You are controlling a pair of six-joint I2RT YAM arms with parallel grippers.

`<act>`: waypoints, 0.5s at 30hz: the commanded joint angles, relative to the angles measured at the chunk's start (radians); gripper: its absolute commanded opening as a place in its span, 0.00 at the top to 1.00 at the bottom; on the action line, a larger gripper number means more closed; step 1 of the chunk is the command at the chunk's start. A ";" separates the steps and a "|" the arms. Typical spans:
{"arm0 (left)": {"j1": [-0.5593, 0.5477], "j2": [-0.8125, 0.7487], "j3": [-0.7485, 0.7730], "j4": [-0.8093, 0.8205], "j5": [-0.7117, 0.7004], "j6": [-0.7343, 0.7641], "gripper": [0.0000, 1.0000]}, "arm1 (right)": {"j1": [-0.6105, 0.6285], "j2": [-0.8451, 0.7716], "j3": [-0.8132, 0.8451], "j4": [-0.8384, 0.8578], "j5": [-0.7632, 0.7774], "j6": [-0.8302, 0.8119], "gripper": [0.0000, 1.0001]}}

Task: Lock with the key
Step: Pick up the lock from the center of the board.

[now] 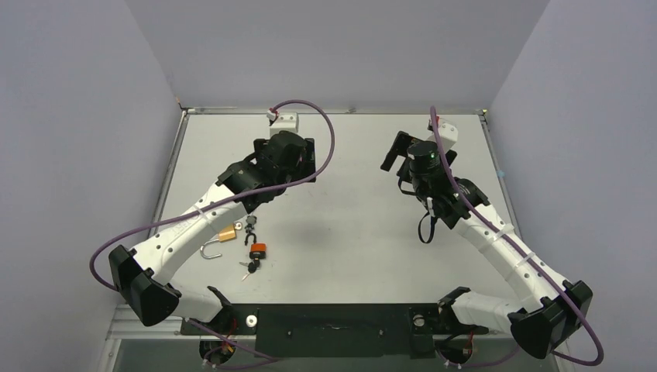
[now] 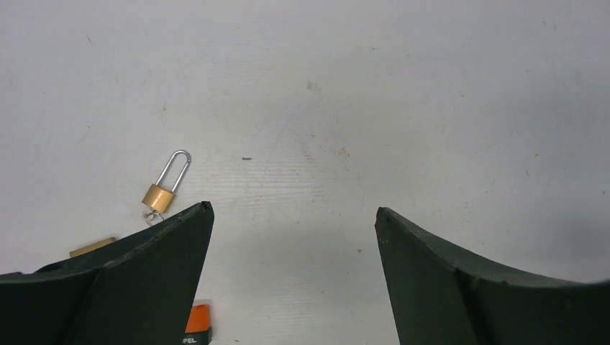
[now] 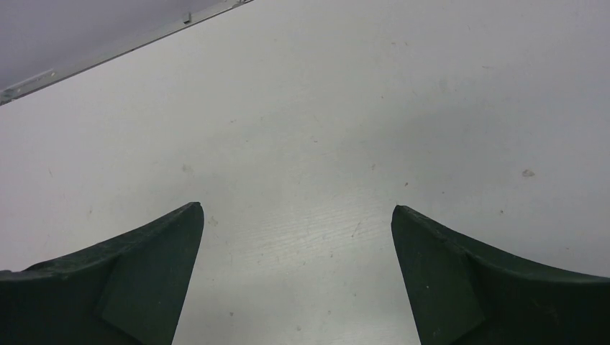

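Plainly, both tools gape empty: the left tool [image 2: 294,208] and the right tool [image 3: 296,207] hover over the desk [image 1: 349,232]. The brass padlock [image 1: 227,232] lies at its near-left, shackle open, what look like keys [image 1: 249,266] near it. I'd pinch the key's head, leaving the blade free.

Overhead, the keys [image 1: 248,267] below the orange lock [image 1: 258,250] are too tiny to make out. Same goes for the small black thing [image 1: 250,225] beside the left arm [image 1: 186,225]. On the left wrist cam the orange lock runs off the bottom edge, and a brass bit [image 2: 93,247] is mostly hidden behind the jaws.
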 commanded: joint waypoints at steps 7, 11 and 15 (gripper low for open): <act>0.090 -0.041 -0.008 -0.059 -0.049 -0.052 0.18 | 0.005 0.018 0.041 0.042 0.007 0.005 0.00; 0.111 -0.046 -0.024 -0.066 -0.043 -0.071 0.18 | 0.005 0.008 0.025 0.056 0.004 0.009 0.00; 0.149 -0.045 -0.049 -0.079 -0.030 -0.110 0.18 | 0.006 0.009 0.016 0.062 -0.006 0.006 0.00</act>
